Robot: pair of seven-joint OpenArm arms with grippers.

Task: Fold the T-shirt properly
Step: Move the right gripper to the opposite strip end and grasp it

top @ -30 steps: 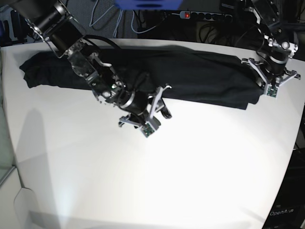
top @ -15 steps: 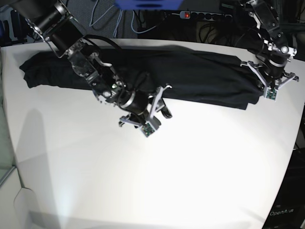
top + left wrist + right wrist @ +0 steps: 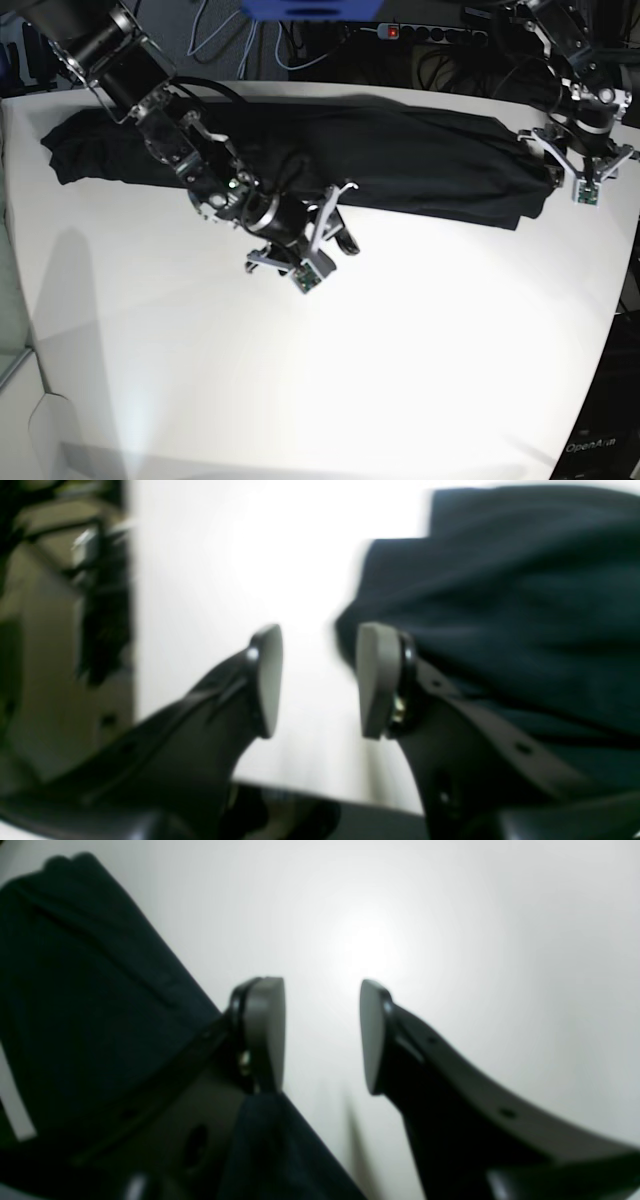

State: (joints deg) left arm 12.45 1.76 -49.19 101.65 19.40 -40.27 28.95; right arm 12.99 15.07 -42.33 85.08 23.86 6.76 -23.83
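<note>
The T-shirt (image 3: pixel 400 155) is a black band of folded cloth lying across the far half of the white table (image 3: pixel 330 380). My left gripper (image 3: pixel 577 162) hovers at the shirt's right end, open. In the left wrist view its pads (image 3: pixel 372 680) stand apart with only table between them, and the T-shirt (image 3: pixel 505 615) lies just right of them. My right gripper (image 3: pixel 318 240) is at the shirt's near edge around the middle, open and empty. In the right wrist view the right gripper (image 3: pixel 322 1035) frames bare table, with the T-shirt (image 3: pixel 80 990) to its left.
Cables and a power strip (image 3: pixel 420 32) lie on the dark floor behind the table's far edge. The table's right edge runs close by my left arm. A glass panel (image 3: pixel 8 330) stands at the left side.
My left gripper has opened and moved slightly right and away. My right gripper has shifted a little toward the left.
</note>
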